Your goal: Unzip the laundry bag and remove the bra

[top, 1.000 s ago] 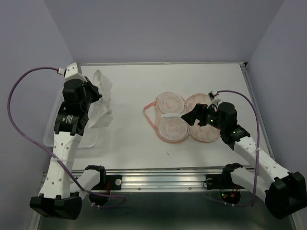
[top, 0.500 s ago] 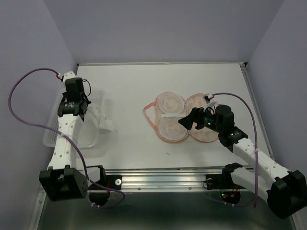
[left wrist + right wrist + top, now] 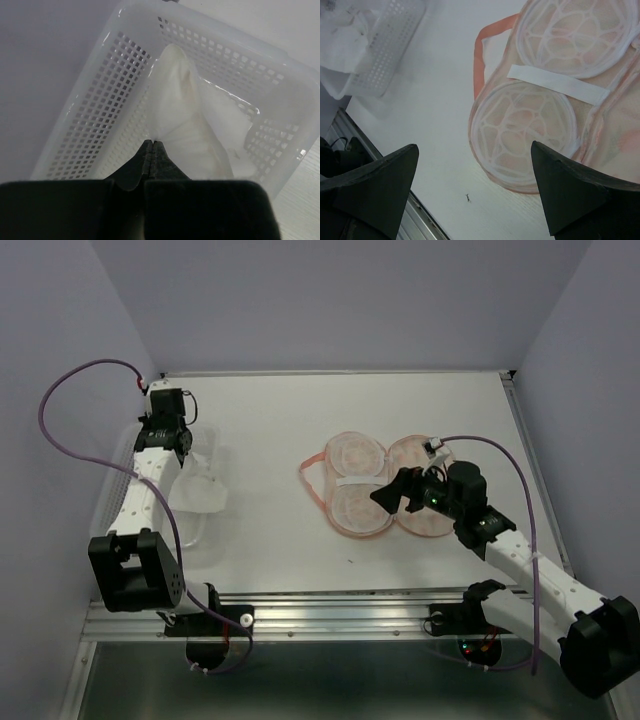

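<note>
Fingers [image 3: 167, 172] of the left gripper [image 3: 151, 146] are pressed together on a gathered edge of the bra [image 3: 190, 125]. The right gripper [image 3: 474, 146] gapes wide and holds nothing. On the table [image 3: 270, 430], the laundry bag [image 3: 355, 455] lies spread open at centre, beneath the right gripper. Only the right wrist view shows the white ribbing in its cups. The mesh basket [image 3: 100, 105] sits at the left edge with the bra inside. The overhead view shows the bra spilling over the basket's rim.

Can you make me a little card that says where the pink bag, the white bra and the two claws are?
Laundry bag: unzipped, lying open and flat
Bra: out of the bag, inside the white basket
Left claw: shut, seems to pinch the bra's edge over the basket
Right claw: open, holding nothing, above the bag's near edge
</note>
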Motion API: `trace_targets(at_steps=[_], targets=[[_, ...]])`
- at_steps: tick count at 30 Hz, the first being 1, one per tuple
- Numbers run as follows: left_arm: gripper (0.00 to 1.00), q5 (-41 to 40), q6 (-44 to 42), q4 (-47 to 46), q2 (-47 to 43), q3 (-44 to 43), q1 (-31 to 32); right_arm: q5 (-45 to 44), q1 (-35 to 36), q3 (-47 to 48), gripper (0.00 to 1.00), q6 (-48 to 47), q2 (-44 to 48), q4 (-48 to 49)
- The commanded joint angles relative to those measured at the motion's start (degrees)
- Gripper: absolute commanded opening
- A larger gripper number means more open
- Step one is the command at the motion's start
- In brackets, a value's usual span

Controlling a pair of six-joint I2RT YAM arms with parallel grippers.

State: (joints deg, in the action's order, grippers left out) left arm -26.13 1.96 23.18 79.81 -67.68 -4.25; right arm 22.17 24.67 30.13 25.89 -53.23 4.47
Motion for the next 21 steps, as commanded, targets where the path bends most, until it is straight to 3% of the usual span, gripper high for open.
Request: trace_targets(at_steps=[1, 10, 17, 18, 20, 21], targets=[[0.00, -7.5, -5.5, -5.8, 2.3, -2.0, -0.2, -1.7, 1.3, 0.5, 1.00, -1.4, 1.1, 2.2], [0.00, -18.4, -6.0, -6.6, 11.3, -0.8, 0.2, -3.3, 4.2, 0.6, 1.00, -2.2, 1.3, 1.5], [0.05, -26.6, -1.5, 1.7, 19.1, -3.9, 0.3, -5.0, 4.7, 0.5, 1.00, -2.6, 2.1, 0.5], [0.07, -28.8, 0.0, 2.2, 19.7, -4.0, 0.3, -5.1, 4.7, 0.5, 1.00, -2.7, 2.1, 0.4], [0.27, -31.1, 1.4, 3.4, 20.9, -4.6, 0.3, -5.1, 4.7, 0.5, 1.00, -2.7, 2.2, 0.3], [0.32, -32.1, 2.2, 3.6, 21.2, -5.2, 0.3, -5.1, 5.2, 0.6, 1.00, -2.7, 2.2, 0.3]])
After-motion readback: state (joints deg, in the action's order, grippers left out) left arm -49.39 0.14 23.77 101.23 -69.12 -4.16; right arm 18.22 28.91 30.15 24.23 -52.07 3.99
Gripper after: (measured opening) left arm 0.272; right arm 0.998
